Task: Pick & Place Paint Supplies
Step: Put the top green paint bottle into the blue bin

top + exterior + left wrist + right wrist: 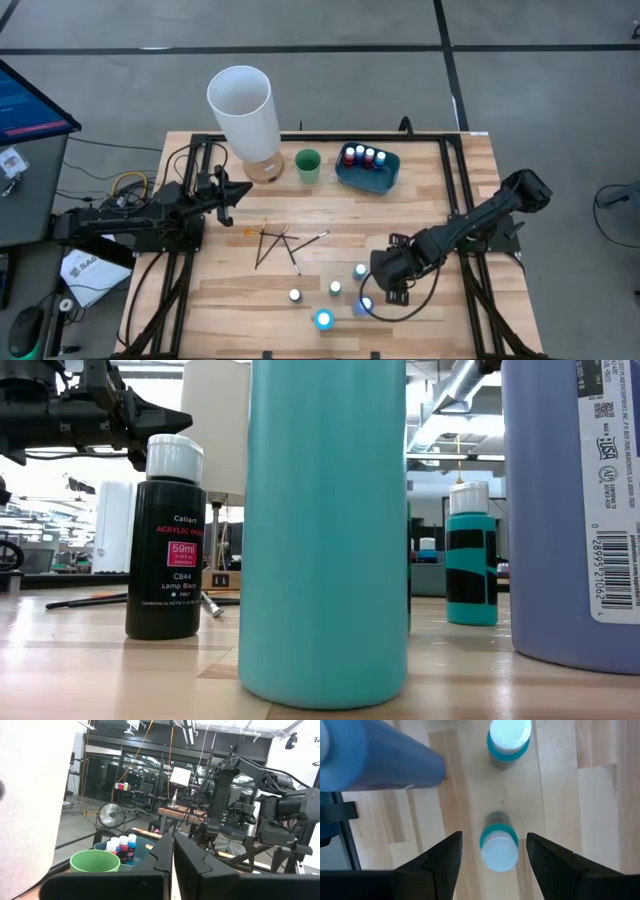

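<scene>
- Table [420, 215] of pale wood carries all the supplies.
- Right gripper [490, 857] hangs low at the near edge, fingers spread above 1 teal bottle [499, 847], not touching it.
- Left gripper [243, 190] rests near the white cylinder [243, 110], fingers pressed together.
- Blue tray [385, 177] holds 4 bottles.
- Brushes [280, 243] lie mid-table.

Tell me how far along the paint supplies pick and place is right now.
Done: four small bottles stand in the blue tray. In hand: the right gripper hangs with open fingers above a teal bottle, not gripping it. Left: about five bottles near the front edge, including a black one, and the brushes mid-table. The left gripper waits shut near the green cup.
</scene>
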